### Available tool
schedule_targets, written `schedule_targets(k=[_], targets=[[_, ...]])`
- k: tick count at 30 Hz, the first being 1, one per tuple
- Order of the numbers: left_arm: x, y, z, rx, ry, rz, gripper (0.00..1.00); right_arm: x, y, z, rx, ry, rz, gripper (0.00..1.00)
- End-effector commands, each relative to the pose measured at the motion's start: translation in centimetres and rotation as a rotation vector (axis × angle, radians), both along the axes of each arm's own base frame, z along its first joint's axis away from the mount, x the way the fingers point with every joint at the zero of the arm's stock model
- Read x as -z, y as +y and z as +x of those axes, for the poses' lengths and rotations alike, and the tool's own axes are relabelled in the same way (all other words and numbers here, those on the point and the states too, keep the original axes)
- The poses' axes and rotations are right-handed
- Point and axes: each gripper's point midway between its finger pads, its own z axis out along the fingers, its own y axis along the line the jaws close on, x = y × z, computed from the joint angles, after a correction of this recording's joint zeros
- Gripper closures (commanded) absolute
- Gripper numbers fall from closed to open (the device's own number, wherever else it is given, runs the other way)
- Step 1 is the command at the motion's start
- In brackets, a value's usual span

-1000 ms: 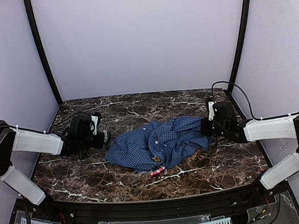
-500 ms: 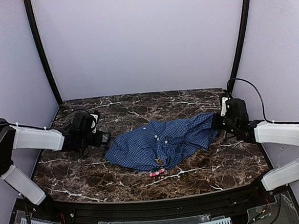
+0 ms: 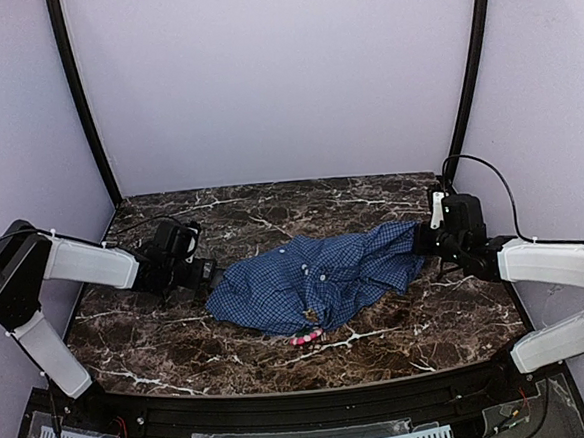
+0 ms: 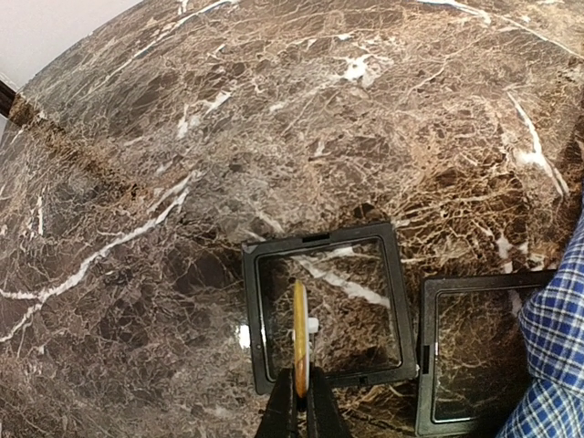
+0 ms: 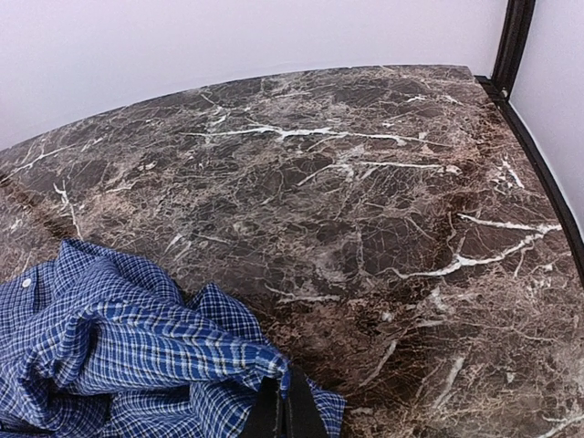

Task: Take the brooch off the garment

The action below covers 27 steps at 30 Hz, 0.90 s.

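At near hem of garment point(image 3: 316, 277): small pink piece point(image 3: 305, 335), lying on brown, white-veined marble desk point(image 5: 383, 182). Garment: crumpled fine blue-and-white check cloth, small white buttons, mid-desk. Left gripper point(image 4: 299, 383) clamped on brooch point(image 4: 299, 328), thin gold-toned disc seen edge-on, over square slot of black tray point(image 4: 253, 319); contact with slot floor not discernible. Garment edge covers right side of next slot. Right gripper point(image 5: 276, 392) pinched on garment's right edge. Plain pale walls beyond.

Soft checked cloth shirt point(image 3: 311, 278) on glossy marble-look table point(image 3: 434, 319)
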Motion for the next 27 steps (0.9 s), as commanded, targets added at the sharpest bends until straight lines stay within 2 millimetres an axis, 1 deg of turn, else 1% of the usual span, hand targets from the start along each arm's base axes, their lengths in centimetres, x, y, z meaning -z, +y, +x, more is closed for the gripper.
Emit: schedule_targets(k=[1,4,8,16,27], targets=[[-0.39,0.05,1.30,-0.009,-0.019,0.034,0.99,0.05,0.25,0.03,-0.016,-0.008,0.018,1.00],[-0.02,0.36,1.62,-0.018,-0.013,0.057,0.99,0.18,0.31,-0.04,-0.021,-0.005,0.018,1.00],[-0.23,0.44,1.88,-0.020,-0.020,0.056,0.99,0.29,0.44,-0.01,-0.028,-0.002,0.018,1.00],[-0.25,0.67,2.01,-0.036,-0.018,0.062,0.99,0.56,0.59,0.10,-0.034,0.007,0.015,1.00],[0.30,0.71,2.05,-0.040,0.003,0.068,0.99,0.62,0.65,0.10,-0.037,0.009,0.015,1.00]])
